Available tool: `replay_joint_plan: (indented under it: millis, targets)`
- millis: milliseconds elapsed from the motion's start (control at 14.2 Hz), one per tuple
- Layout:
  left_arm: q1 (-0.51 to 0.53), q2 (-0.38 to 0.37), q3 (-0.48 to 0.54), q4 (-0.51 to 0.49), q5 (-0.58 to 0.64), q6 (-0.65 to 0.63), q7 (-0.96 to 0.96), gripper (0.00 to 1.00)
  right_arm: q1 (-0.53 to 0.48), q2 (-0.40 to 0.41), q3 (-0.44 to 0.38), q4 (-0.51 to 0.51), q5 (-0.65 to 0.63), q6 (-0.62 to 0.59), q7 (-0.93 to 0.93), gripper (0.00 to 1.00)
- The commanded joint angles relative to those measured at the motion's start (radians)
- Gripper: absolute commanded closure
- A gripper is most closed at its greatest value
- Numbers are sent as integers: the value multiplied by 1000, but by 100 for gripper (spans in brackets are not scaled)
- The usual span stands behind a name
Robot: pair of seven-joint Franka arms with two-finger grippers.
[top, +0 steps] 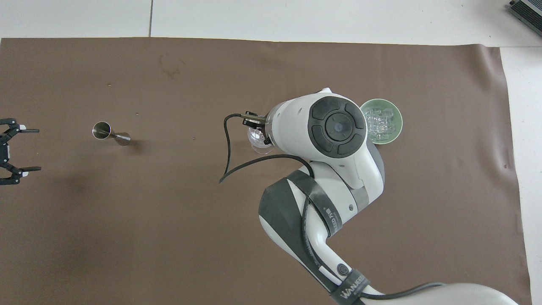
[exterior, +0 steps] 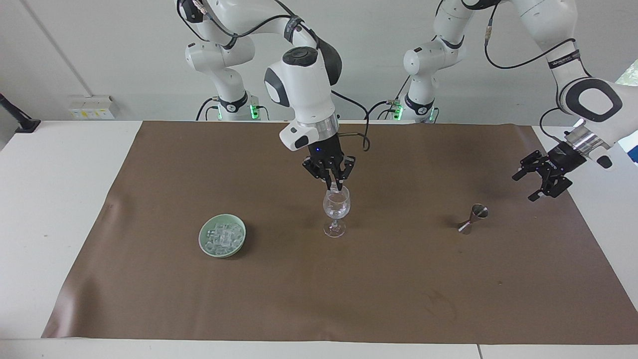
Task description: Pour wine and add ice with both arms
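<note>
Clear glassy cubes, the ice, are heaped in a pale green bowl on the brown mat, toward the right arm's end of the table and well apart from the right gripper. One small clear piece, apparently an ice cube, is seen pinched between that gripper's closed fingertips, directly over the mouth of the wine glass. The glass stands upright below the gripper; whether the tips touch the rim cannot be told. In the overhead view the gripper is hidden under the right arm's wrist, and only part of the glass shows beside it.

The step in hand is judged to be the drop of ice into the glass. It is best done with the cube centred over the bowl of the glass and held low before the fingers are parted, so that the thin stemmed glass is not knocked or tipped. The rim should be cleared on the way up.

The left gripper is held wide open and empty, over the mat's edge at the left arm's end. The steel jigger stands apart from it, toward the glass. The left arm is drawing back from the jigger.
</note>
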Motion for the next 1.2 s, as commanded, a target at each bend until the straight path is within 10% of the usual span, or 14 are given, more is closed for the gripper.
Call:
replay_joint_plan:
  millis: [0,1129]
  targets:
    - [-24,-74,-6,11,97,-19,37,0,-13,0,9,-11,-7,23,-20,100]
    - [-273,-146,-23,248,505,-180,548,0,-15,4,9,-11,-4,49,-19,91]
